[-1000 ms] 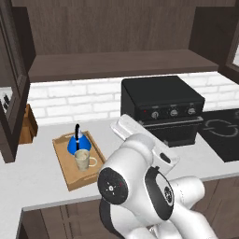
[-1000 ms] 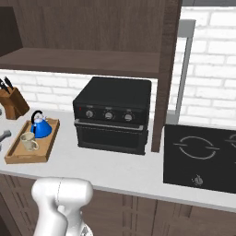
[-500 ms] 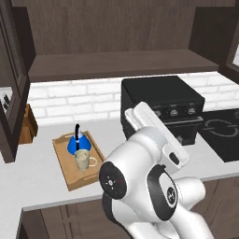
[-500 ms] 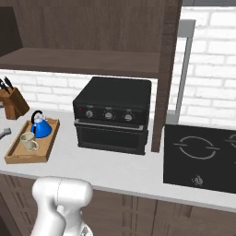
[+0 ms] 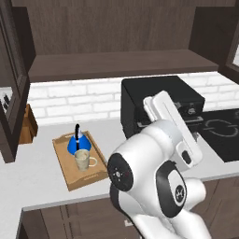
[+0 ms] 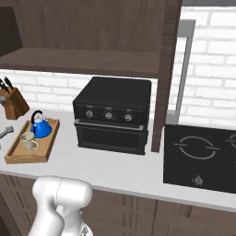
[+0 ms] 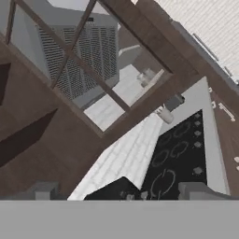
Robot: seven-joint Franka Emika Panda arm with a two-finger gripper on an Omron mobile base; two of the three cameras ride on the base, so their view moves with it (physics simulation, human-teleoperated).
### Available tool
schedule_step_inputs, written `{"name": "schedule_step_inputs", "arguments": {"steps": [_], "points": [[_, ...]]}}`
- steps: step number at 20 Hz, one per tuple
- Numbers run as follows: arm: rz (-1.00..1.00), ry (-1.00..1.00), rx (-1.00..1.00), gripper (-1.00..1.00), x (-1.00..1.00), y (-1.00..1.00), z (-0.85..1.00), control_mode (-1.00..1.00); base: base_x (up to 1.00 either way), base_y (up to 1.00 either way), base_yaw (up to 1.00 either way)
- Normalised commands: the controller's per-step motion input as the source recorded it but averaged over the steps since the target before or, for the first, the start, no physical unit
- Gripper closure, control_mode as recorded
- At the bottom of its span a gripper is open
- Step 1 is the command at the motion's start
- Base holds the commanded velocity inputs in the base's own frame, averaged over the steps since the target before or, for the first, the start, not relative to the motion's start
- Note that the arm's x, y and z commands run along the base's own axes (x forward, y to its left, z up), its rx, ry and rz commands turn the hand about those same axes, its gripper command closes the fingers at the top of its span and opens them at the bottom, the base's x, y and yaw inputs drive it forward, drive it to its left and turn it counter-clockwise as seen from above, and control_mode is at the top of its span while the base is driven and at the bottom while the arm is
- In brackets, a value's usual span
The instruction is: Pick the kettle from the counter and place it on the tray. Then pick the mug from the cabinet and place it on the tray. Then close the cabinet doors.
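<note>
The blue kettle [image 5: 75,143] [image 6: 40,127] and the beige mug [image 5: 82,159] [image 6: 28,141] both stand in the wooden tray [image 5: 63,160] [image 6: 18,155] on the counter [image 5: 37,179] [image 6: 115,161]. The cabinet [image 5: 116,60] [image 6: 83,57] above is open, its shelf bare. Its doors stand swung out: the left one [image 5: 10,93] at the left edge, the right one [image 5: 231,42] [image 6: 167,69] by the oven. My gripper [image 7: 120,191] is open and holds nothing. It looks up at the right door's glass panel and brown frame [image 7: 140,100]. My arm [image 5: 163,154] rises in front of the oven.
A black oven [image 5: 161,100] [image 6: 113,115] stands on the counter right of the tray. A black cooktop [image 5: 219,133] [image 6: 200,154] [image 7: 179,154] lies further right. A wooden knife block [image 5: 28,123] [image 6: 11,102] sits at the far left by the brick wall.
My arm's upper link has swung up and to the right, in front of the oven. Kettle, mug and tray have not moved, and the jaws stay open.
</note>
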Motion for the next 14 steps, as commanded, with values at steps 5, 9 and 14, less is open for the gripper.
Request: {"name": "schedule_step_inputs", "arguments": {"steps": [5,9,14], "points": [[-0.10,-0.14,0.04,-1.00,-0.19,-0.40,0.19,-1.00,0.00,0.00,0.00],[-0.12,-0.13,0.02,-1.00,-0.16,-0.37,0.17,-1.00,0.00,0.00,0.00],[-0.11,-0.10,0.00,-1.00,-0.14,-0.33,0.07,-1.00,0.00,0.00,0.00]]}}
